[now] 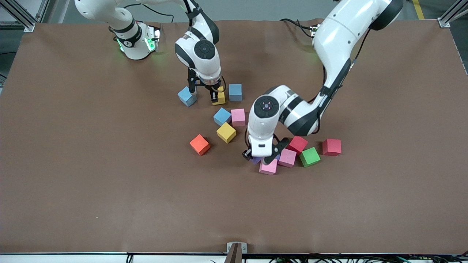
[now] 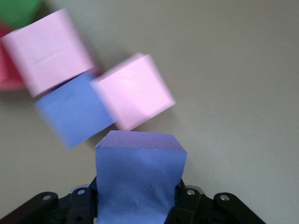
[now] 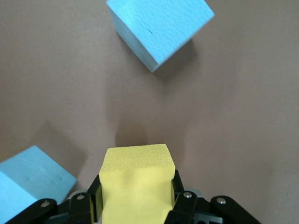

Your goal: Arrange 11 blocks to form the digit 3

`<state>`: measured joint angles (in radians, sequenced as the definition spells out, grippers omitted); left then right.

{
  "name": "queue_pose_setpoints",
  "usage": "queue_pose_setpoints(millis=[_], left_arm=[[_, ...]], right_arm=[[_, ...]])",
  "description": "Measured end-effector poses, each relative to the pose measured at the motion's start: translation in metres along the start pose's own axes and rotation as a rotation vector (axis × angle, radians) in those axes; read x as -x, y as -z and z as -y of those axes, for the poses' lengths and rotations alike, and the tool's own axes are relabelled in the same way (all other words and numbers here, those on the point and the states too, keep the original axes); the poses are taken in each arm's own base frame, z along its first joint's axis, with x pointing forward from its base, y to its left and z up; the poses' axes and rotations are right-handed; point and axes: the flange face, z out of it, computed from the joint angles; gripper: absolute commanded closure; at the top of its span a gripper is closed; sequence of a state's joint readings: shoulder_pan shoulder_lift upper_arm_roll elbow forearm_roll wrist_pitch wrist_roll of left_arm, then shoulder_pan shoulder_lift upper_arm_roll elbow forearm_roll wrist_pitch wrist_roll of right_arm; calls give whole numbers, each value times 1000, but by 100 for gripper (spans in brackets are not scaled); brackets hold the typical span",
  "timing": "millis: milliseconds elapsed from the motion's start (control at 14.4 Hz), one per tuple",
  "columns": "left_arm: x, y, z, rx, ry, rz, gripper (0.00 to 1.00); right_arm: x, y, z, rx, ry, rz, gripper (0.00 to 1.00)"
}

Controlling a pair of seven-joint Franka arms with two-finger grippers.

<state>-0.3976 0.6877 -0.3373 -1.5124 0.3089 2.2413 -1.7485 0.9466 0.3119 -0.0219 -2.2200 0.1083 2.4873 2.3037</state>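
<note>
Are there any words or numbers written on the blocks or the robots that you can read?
None can be read.
The blocks are plain foam with no letters or numbers on any face.
A small dark mark on the right arm's base is too small to read.
The left gripper has a small pale label on its body, too small to read.
The table carries no writing.

A single green cube [image 1: 310, 156] sits flat on the brown desk [image 1: 91, 175], toward the left arm's end.
</note>
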Motion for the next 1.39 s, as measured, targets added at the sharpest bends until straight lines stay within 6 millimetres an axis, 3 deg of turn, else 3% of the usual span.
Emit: queue_pose_setpoints(millis=[277, 485, 623, 970, 1385], left_arm=[[52, 23, 65, -91, 294, -34, 71], [99, 6, 119, -170, 454, -73, 71], [122, -9, 143, -208, 568, -95, 71], [159, -33, 164, -223, 698, -66, 71], [174, -53, 163, -208, 704, 5, 71]], right_arm=[[8, -3, -9, 8, 7, 0, 100], [8, -11, -12, 16, 8, -10, 100], [8, -14, -11, 12, 7, -8, 100], [9, -17, -10, 6, 6, -2, 100], [9, -17, -10, 0, 2, 3, 100]])
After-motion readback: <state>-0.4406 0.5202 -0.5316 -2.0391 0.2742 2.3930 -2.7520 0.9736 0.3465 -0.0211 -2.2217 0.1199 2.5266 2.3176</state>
